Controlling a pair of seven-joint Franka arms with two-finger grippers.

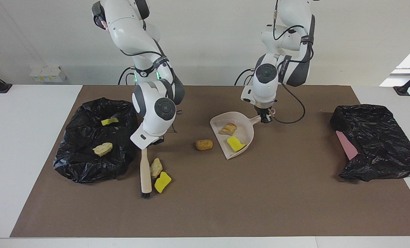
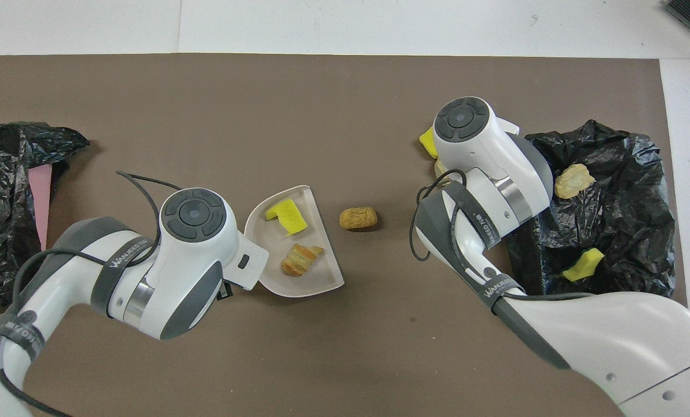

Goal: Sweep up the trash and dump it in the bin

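beige hand brush [image 1: 145, 173] clamped in right gripper [image 1: 149, 143], bristles down beside tan lump [image 1: 155, 167] and yellow sponge chunk [image 1: 162, 182]; left gripper [image 1: 265, 117] clamped on dustpan [image 1: 233, 133] handle.

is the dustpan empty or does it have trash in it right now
Not empty. The dustpan holds two pieces: a yellow sponge chunk and a tan bread-like lump. A brown lump lies outside, beside its open edge.

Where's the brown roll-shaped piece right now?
The brown roll-shaped piece lies loose on the brown mat mid-table in the facing view, just off the dustpan lip, toward the right arm's end, not in it.
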